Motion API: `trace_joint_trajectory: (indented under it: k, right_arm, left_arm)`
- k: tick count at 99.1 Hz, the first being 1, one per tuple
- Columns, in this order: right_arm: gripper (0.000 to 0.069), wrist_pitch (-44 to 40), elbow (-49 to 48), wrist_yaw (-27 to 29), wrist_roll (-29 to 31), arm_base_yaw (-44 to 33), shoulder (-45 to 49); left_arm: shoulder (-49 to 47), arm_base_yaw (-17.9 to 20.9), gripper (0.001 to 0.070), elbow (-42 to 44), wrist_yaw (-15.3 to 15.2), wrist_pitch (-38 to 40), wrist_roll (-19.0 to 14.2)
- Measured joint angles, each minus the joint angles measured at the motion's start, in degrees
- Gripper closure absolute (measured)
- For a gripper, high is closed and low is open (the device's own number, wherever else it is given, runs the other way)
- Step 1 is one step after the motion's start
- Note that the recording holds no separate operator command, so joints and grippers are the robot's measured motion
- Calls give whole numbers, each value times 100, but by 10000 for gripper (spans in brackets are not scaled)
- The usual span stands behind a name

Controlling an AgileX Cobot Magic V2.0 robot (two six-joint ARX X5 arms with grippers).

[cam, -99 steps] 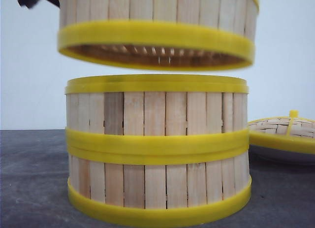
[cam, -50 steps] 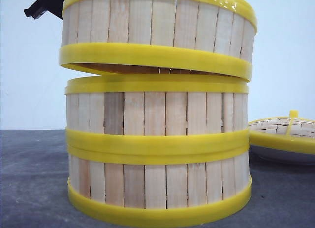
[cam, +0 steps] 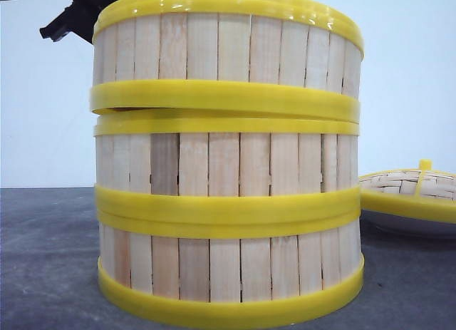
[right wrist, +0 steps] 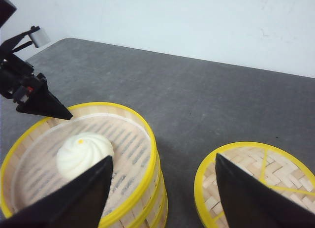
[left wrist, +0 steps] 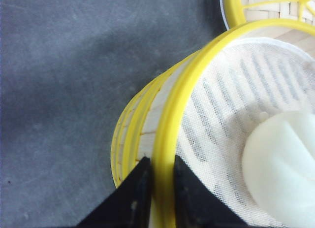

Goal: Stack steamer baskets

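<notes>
On top of the two stacked steamer baskets (cam: 226, 223) at the middle of the dark table (cam: 43, 259) sits the top steamer basket (cam: 226, 55), slightly tilted: its lower rim meets the stack on the right, while a thin gap shows on the left. We judge it light and fairly stiff, with thin wooden slats between thick yellow plastic rims that look smooth and may slip in a pinch. The slats could crack under a hard squeeze, so the rim is the sound place to take hold, and that is where we have it: the left gripper (left wrist: 157, 186) has its jaws clamped on the upper rim, one finger inside and one outside. Inside the basket lie a white mesh liner (left wrist: 221, 105) and a steamed bun (right wrist: 83, 154) that adds little weight but could roll if we tip the basket.

Our right gripper (right wrist: 162, 188) hangs well apart from the stack, jaws spread wide and holding nothing. Beside the stack rests the woven lid (right wrist: 256, 179) on a white plate (cam: 406, 223).

We can read no brand, label or writing anywhere.
</notes>
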Motion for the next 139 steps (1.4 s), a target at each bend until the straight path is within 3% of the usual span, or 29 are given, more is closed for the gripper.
trace_joint_trajectory:
  k: [32, 52, 59, 79, 95, 104, 128, 139]
  right_arm:
    - [288, -138, 0, 0, 0, 4, 0]
    - [258, -155, 0, 0, 0, 4, 0]
    - [248, -155, 0, 0, 0, 4, 0]
    - [220, -184, 0, 55, 0, 4, 7]
    - [215, -323, 11, 393, 42, 2, 144]
    - [215, -452, 11, 485, 81, -11, 341]
    - [215, -542, 11, 599, 192, -404, 1086]
    - [215, -531, 11, 686, 166, -796, 1447]
  left_arm:
    - [157, 11, 662, -13, 2, 59, 28]
    - [179, 9, 456, -17, 15, 116, 24]
    - [179, 9, 420, -17, 15, 118, 24]
    - [55, 9, 413, -46, 17, 343, 24]
    - [-782, 33, 413, -76, 4, 894, 22]
    - [-1471, 76, 413, -74, -223, 1196, 22]
    - [-3110, 96, 413, -85, -1357, 1029, 267]
    - [-3814, 96, 413, -481, -1405, 1025, 326]
